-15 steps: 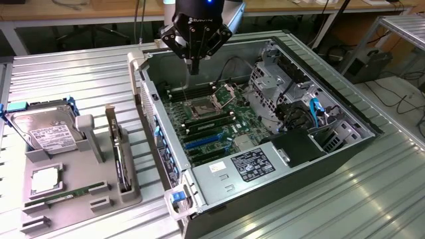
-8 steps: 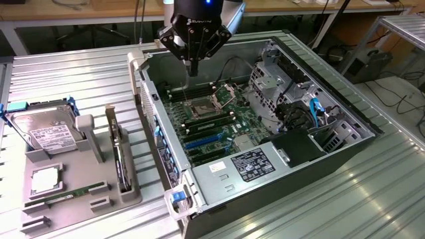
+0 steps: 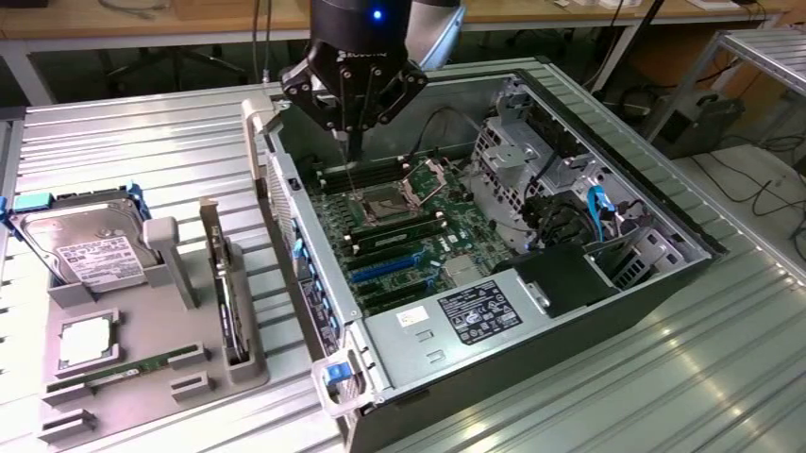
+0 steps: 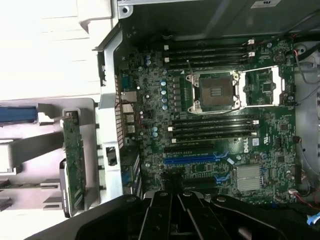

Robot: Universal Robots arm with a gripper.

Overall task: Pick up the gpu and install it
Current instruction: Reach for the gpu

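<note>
Ribbed tabletop (image 3: 126,142): case (image 3: 283,198) lies open, board (image 3: 403,236) up for access, gpu (image 3: 225,283) racked on edge for gripping, tool (image 3: 355,149) hanging above, closed on nothing.

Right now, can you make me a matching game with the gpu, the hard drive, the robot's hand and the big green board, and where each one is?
Things:
1. gpu
2. hard drive
3. hand
4. motherboard

Places or states:
A. inside the open computer case
B. shut, hanging above the case
C. standing on edge in the grey holder, beside the case
D. white label showing, blue clips beside it

Pairs: 1-C, 2-D, 3-B, 4-A.
</note>
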